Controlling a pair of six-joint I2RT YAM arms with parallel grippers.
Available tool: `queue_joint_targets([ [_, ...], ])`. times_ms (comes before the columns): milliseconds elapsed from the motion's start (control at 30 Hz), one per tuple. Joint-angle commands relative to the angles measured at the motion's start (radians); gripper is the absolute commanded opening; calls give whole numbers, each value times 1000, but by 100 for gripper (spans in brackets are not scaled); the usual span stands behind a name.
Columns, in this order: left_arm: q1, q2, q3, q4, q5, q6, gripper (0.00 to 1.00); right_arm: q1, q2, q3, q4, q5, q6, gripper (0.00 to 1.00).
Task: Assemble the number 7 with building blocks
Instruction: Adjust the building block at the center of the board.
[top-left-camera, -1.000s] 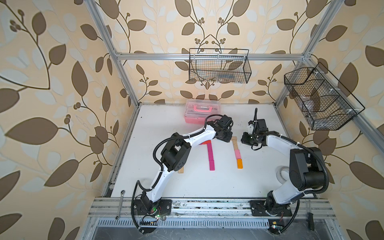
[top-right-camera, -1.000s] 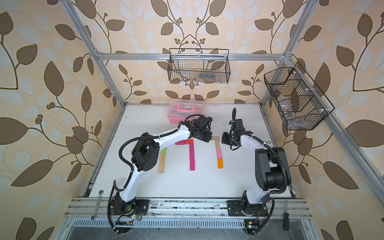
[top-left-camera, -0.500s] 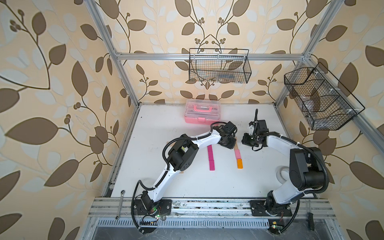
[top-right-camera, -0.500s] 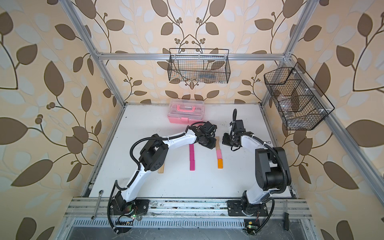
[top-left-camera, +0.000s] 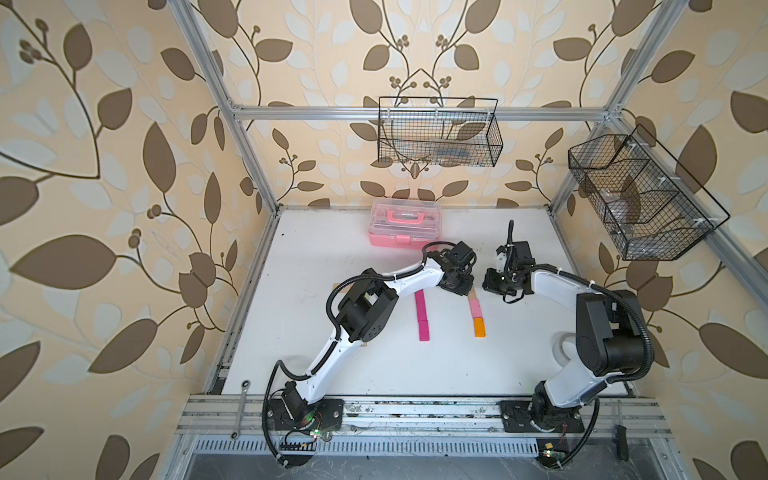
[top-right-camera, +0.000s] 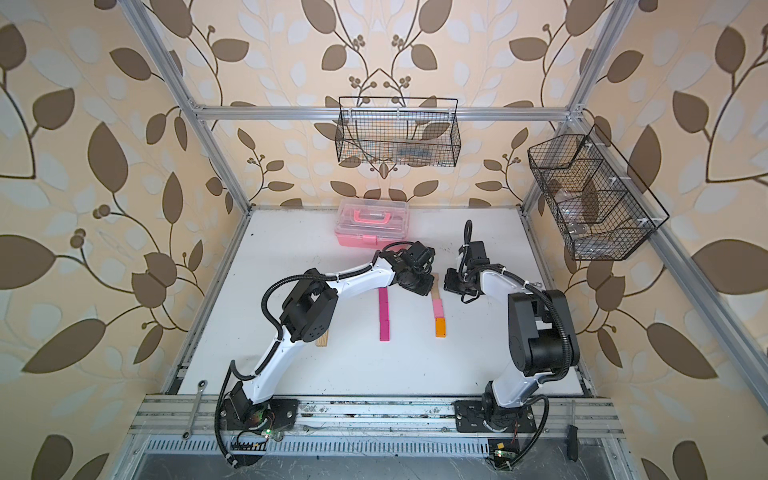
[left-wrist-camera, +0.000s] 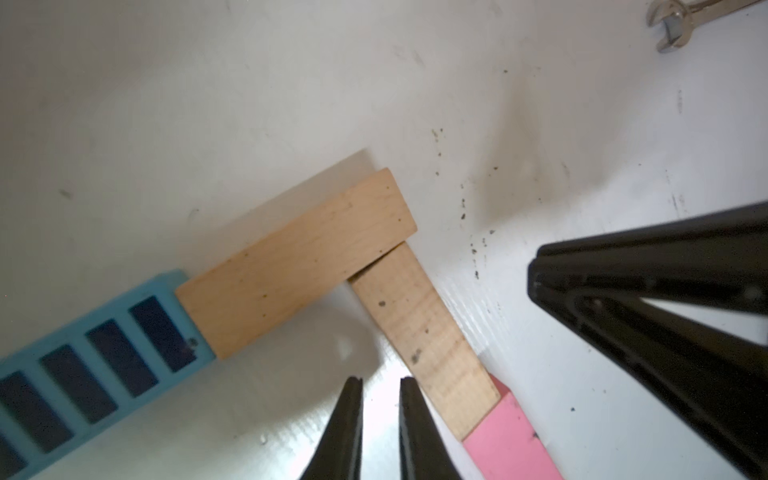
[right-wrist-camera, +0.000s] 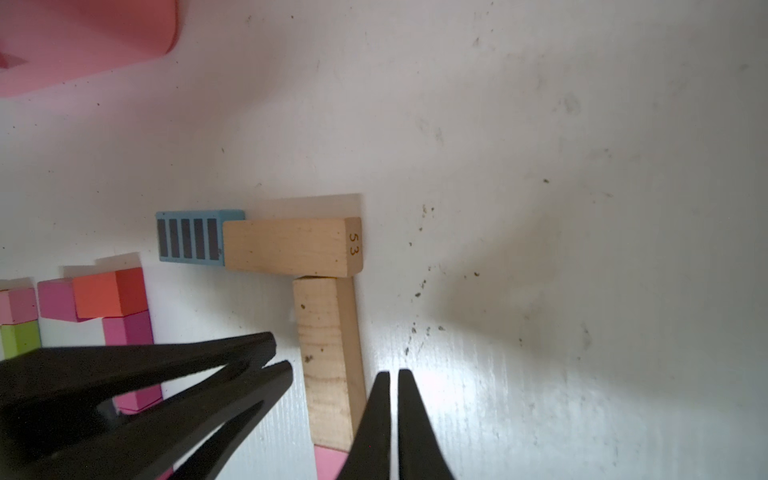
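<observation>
At the left gripper (left-wrist-camera: 380, 380): jaws were a thin slit apart w/ nothing btwn them, tips parked just beside the stem wood block (left-wrist-camera: 424, 345), on the side under the bar.
right gripper (right-wrist-camera: 390, 374): pinched shut, empty, tips at that block's other long edge. Touching or just shy, couldn't tell.
key relation: stem wood block sat btwn the two grippers, long axis running roughly the way both sets of fingers pointed, so each arm had a long side to push on. Neither arm looked clearly nearer, imo.
corner joint: bar wood block (right-wrist-camera: 286, 247) lay crosswise just ahead of both tips, w/ the stem's end butted under its outer end. Square or a hair skewed, hard to call. My guess was the next move = a small nudge to true it up.
number 7 (top-right-camera: 437, 308): blue-striped block (right-wrist-camera: 189, 239) + bar wood block across the top, then stem wood block, light pink block (top-left-camera: 474, 308) and orange block (top-left-camera: 480, 327) coming down toward the robot's base.
hidden: in both top views the left wrist covered the bar + corner, only a sliver of stem showed. Wrist views cut off the orange block. Other blocks (right-wrist-camera: 110, 293) (orange-red, magenta, lime green) sat half behind the left gripper's fingers in the right wrist view, so their shape wasn't readable.
</observation>
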Motion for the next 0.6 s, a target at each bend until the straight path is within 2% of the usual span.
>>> queue_joint_targets([
  [0, -5, -8, 26, -24, -20, 12, 16, -1, 19, -10, 5, -16, -13, 9],
  [567, -9, 50, 67, -40, 10, 0, 16, -1, 36, -11, 12, -25, -13, 8],
])
